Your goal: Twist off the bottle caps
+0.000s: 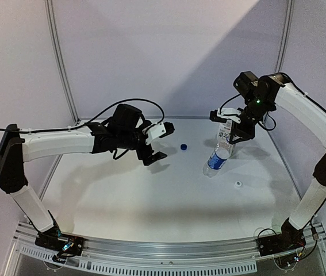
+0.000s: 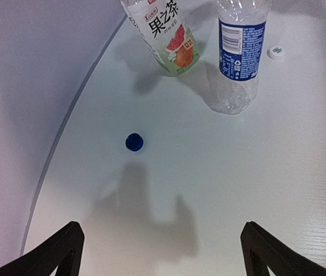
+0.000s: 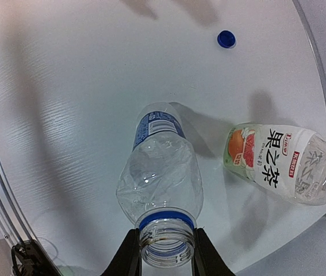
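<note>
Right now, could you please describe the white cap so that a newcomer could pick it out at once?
On the white table, find the clear bottle with the blue label, right of centre. The white cap lies on the table just right of that bottle's base, a little nearer the arms, touching nothing. The only other loose cap is blue and lies well to the bottle's left.

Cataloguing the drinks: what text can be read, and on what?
"果之茶": on the wider clear plastic bottle's green-white-orange label.
The red badge beside it: too blurred.
On the slim clear plastic bottle's blue label: barcode and print too small.
On the small white plastic cap: mark unreadable.
</note>
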`<state>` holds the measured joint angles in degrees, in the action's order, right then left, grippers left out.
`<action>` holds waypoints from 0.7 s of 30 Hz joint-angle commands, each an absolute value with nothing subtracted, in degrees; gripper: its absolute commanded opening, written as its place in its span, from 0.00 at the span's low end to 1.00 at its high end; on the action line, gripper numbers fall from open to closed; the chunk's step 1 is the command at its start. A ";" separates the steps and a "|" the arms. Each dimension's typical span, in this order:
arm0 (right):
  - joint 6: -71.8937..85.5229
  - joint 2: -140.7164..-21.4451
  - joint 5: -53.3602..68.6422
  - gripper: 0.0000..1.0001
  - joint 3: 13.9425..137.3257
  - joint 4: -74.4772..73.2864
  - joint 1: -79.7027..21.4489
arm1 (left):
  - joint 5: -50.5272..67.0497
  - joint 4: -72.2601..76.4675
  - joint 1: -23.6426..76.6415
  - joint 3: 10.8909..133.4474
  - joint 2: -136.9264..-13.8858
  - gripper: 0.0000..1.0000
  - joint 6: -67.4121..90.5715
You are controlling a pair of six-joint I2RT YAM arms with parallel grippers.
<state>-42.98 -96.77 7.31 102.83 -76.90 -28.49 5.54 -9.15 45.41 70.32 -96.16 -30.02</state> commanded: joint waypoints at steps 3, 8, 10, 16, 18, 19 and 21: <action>-44.00 -97.99 7.17 0.16 103.05 -93.34 -28.69 | 6.12 -8.95 44.93 70.40 -96.68 0.98 -29.50; -43.16 -99.46 6.62 0.29 103.83 -93.34 -28.71 | 6.10 -8.92 45.00 70.40 -96.73 0.98 -29.36; -43.01 -99.64 7.00 0.32 104.04 -93.34 -28.70 | 6.10 -8.95 45.00 70.40 -96.77 0.98 -29.40; -42.46 -100.84 7.16 0.37 104.92 -93.34 -28.68 | 6.39 -8.88 45.00 70.55 -97.11 0.98 -29.20; -42.32 -101.10 7.21 0.40 105.62 -93.34 -28.68 | 6.41 -8.81 45.00 70.65 -97.20 0.98 -29.13; -42.22 -101.29 7.23 0.42 106.04 -93.28 -28.70 | 6.46 -8.79 45.00 70.74 -97.27 0.98 -29.14; -42.06 -101.70 7.41 0.45 106.90 -93.26 -28.73 | 6.53 -8.81 45.00 70.84 -97.43 0.98 -29.02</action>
